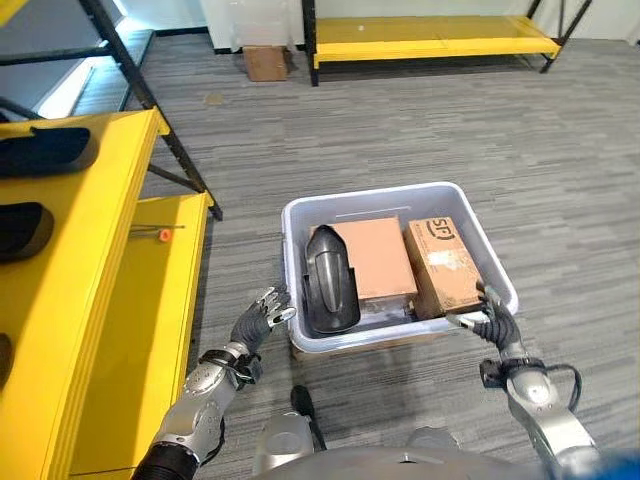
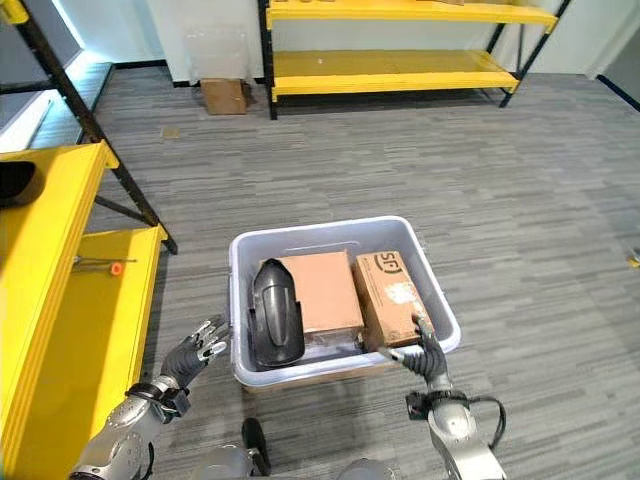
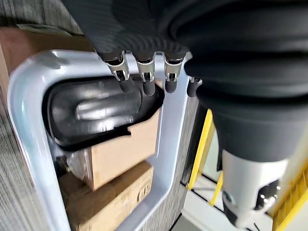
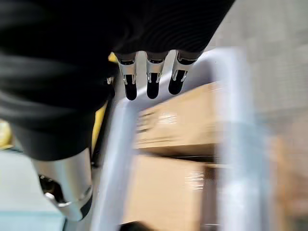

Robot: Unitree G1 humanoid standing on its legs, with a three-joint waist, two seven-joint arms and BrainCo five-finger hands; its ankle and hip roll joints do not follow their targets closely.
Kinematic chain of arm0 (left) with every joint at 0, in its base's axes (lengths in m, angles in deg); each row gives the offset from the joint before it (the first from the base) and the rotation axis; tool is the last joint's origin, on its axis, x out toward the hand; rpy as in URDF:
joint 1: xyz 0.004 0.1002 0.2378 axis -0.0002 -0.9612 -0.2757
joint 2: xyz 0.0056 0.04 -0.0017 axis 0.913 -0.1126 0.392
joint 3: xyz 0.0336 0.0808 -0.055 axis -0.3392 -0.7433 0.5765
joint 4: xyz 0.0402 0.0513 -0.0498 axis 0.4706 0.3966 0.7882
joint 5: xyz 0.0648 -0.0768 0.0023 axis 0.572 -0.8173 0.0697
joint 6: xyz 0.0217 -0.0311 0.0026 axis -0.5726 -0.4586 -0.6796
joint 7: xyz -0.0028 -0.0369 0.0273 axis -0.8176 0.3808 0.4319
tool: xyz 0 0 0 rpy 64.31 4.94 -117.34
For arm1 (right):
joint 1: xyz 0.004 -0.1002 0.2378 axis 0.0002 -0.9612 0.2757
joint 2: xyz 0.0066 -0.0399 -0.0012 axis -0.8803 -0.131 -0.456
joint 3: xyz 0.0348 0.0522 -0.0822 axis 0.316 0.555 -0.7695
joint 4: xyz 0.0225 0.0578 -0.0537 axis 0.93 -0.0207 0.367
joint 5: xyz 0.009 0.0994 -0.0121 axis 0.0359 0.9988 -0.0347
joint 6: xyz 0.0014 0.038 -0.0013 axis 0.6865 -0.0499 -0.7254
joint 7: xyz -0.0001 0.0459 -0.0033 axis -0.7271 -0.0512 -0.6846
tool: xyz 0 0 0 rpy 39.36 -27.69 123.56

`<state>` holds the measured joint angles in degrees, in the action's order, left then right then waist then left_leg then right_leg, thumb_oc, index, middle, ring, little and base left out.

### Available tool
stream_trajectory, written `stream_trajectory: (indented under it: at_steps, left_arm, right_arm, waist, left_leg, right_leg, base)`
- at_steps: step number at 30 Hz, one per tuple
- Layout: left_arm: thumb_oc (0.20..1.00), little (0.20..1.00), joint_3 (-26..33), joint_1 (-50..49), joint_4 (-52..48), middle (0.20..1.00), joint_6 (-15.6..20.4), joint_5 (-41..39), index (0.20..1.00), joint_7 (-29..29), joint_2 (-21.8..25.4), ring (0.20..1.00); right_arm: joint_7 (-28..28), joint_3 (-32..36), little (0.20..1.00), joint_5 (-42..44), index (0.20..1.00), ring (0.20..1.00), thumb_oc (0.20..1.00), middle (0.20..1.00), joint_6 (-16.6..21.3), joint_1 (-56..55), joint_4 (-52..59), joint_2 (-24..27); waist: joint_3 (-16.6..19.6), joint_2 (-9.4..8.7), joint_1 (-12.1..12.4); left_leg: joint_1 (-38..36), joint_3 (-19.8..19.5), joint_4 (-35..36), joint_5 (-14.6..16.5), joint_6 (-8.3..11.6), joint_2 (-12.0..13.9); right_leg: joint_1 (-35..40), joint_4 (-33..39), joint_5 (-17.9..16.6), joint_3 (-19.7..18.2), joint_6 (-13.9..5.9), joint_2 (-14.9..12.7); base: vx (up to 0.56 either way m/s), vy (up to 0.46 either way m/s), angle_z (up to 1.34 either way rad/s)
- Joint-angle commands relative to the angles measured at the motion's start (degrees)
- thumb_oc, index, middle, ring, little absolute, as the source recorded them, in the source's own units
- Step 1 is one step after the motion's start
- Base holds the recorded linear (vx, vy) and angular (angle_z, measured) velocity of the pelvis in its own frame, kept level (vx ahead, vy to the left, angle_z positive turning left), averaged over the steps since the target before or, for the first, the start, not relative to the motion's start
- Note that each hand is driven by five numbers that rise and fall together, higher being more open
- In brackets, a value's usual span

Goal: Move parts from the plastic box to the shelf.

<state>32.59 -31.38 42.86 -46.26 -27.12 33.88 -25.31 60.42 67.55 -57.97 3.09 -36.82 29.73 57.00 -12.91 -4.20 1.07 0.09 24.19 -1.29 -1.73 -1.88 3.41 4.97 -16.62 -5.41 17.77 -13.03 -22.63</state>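
A yellow shelf is seen along the left edge of a grey carpeted floor, with dark parts resting on its upper levels. A pale plastic box sits on the floor beside it, on top of a flat cardboard piece. Inside the box, a black moulded part lies along the left wall, a large cardboard box in the middle, a smaller cardboard box against the right wall. The left hand is held with fingers relaxed and spread at the box's near left corner. The right hand is at the near right corner, fingers straight by the rim
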Motion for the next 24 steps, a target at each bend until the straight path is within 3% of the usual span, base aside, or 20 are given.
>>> stream_trajectory:
  at_steps: [1, 3, 4, 7, 10, 16, 22, 24]
  left_arm:
    - [1.0, 1.0, -0.62, -0.31, -3.95, 1.0, 3.43, 1.05, 1.0, 1.36, -0.01, 1.0]
    - [1.0, 1.0, -0.88, 0.38, -3.9, 1.0, 3.25, 1.34, 1.0, 2.19, 0.31, 1.0]
    - [1.0, 1.0, -1.19, 1.0, -3.96, 1.0, 3.12, 1.26, 1.0, 4.97, 0.28, 1.0]
    - [1.0, 1.0, -1.51, 1.24, -4.54, 1.0, 4.07, 0.34, 1.0, 4.82, 0.79, 1.0]
    - [1.0, 1.0, -1.86, 2.15, -5.49, 1.0, 5.5, -0.09, 1.0, 1.72, 0.9, 1.0]
    - [1.0, 1.0, -0.52, 2.69, -6.75, 1.0, 5.65, -1.46, 1.0, 7.17, -0.25, 1.0]
    - [1.0, 1.0, -0.01, 4.01, -5.93, 1.0, 4.64, -1.23, 1.0, 9.07, -1.67, 1.0]
    - [1.0, 1.0, -0.51, 5.72, -5.31, 1.0, 6.31, 0.18, 1.0, 11.43, -1.84, 1.0]
  right_arm:
    - [1.79, 0.72, 1.0, 1.37, 1.0, 1.0, 1.0, 1.0, 1.68, 1.81, 1.1, 2.02]
    - [1.5, 0.34, 1.0, 0.81, 1.0, 1.0, 1.0, 1.0, 2.72, 1.64, 0.73, 1.82]
    - [1.07, 0.15, 1.0, 1.14, 1.0, 1.0, 1.0, 1.0, 3.22, 1.19, 0.8, 1.82]
    - [1.43, -0.09, 1.0, -0.47, 1.0, 1.0, 1.0, 1.0, 4.68, 0.27, 1.12, 1.19]
    - [1.63, 0.0, 1.0, -3.1, 1.0, 1.0, 1.0, 1.0, 6.56, 0.05, 1.42, 2.44]
    - [-0.22, 0.21, 1.0, -3.52, 1.0, 1.0, 1.0, 1.0, 4.42, 1.3, 0.98, 4.83]
    - [-1.0, 0.22, 1.0, -2.67, 1.0, 1.0, 1.0, 1.0, 3.82, 1.29, 0.63, 5.51]
    - [-0.96, -0.31, 1.0, -2.68, 1.0, 1.0, 1.0, 1.0, 3.59, 2.69, 0.25, 5.63]
  waist:
    - [-0.51, 1.86, -0.78]
    - [-0.62, 1.51, -1.31]
    - [-0.69, 0.52, -1.49]
    - [-1.03, -0.18, -2.0]
    - [-0.74, 0.13, -2.33]
    - [0.23, 0.06, -2.12]
    - [0.37, -0.15, -2.49]
    - [-0.45, -0.06, -3.01]
  left_leg:
    - [-2.77, -1.37, -0.52, 4.21, 0.81, 2.02]
    - [-3.27, -1.46, -0.49, 4.61, 1.2, 1.99]
    - [-3.39, -0.62, -1.03, 5.08, 1.96, 2.6]
    - [-4.01, -0.08, -1.42, 6.58, 2.35, 3.5]
    - [-3.39, 0.57, -1.85, 5.19, 3.78, 5.74]
    - [-5.01, 2.69, -2.28, 3.8, 5.88, 8.87]
    - [-4.89, 2.55, -2.27, 3.06, 7.32, 10.43]
    - [-3.92, 2.88, -2.23, 2.36, 8.17, 11.3]
  right_leg:
    - [-7.21, -6.19, 7.92, 0.77, 1.65, 8.73]
    - [-7.78, -1.98, 5.76, 0.42, 1.35, 8.29]
    - [-8.46, 4.51, -0.28, 0.9, 0.15, 5.16]
    - [-9.82, 6.49, -3.69, -0.28, -1.16, 3.47]
    - [-7.06, 10.67, 0.21, 0.64, -0.83, 5.34]
    - [-3.36, 12.59, 2.98, 4.06, 1.07, 6.92]
    - [-2.39, 14.01, 3.78, 4.4, 2.51, 8.66]
    - [-3.59, 14.21, 3.68, 4.12, 2.81, 9.25]
  base:
    - [0.09, 0.072, 0.03]
    - [0.1, -0.13, 0.13]
    - [0.1, -0.218, 0.29]
    - [0.07, -0.18, 0.01]
    - [0.07, -0.156, -0.01]
    - [0.14, -0.109, -0.24]
    - [0.14, -0.106, -0.21]
    - [0.03, -0.08, -0.16]
